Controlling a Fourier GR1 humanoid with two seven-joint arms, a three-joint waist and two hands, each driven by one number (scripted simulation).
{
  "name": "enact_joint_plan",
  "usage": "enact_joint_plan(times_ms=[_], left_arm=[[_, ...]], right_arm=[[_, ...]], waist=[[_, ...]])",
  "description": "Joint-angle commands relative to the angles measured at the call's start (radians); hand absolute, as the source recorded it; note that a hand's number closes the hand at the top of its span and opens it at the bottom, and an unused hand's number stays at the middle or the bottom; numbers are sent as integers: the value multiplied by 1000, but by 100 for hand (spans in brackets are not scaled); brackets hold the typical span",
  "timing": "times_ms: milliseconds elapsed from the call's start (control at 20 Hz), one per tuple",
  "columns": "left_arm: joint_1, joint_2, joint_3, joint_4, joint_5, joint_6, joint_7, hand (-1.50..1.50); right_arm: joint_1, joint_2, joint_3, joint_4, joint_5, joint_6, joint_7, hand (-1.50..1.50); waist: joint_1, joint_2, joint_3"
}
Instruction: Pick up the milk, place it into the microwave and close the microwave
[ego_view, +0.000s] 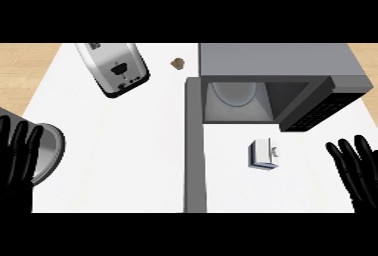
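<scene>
A small white and blue milk carton (264, 153) stands on the white counter (125, 150), just in front of the open microwave (280, 65). The microwave's grey door (194, 145) swings out toward me, left of the carton, and the cavity shows a round glass plate (235, 94). My right hand (356, 167) rests open at the right edge, fingers up, a short way right of the carton. At the left edge my left hand (18, 152) also rests open, far from the carton.
A silver toaster (114, 67) lies at the back left. A grey round pot or lid (48, 152) sits partly behind my left hand. A small brown item (177, 63) lies near the microwave's back left corner. Wooden floor shows beyond the counter.
</scene>
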Motion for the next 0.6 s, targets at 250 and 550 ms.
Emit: enact_joint_plan(times_ms=[250, 550], left_arm=[[338, -2, 19, -115, 115, -148, -150, -150], [423, -9, 82, -104, 162, -224, -236, -150]], right_arm=[[90, 43, 43, -19, 151, 0, -84, -150], [104, 70, 65, 121, 265, -4, -225, -150]], waist=[[10, 0, -1], [10, 1, 0]])
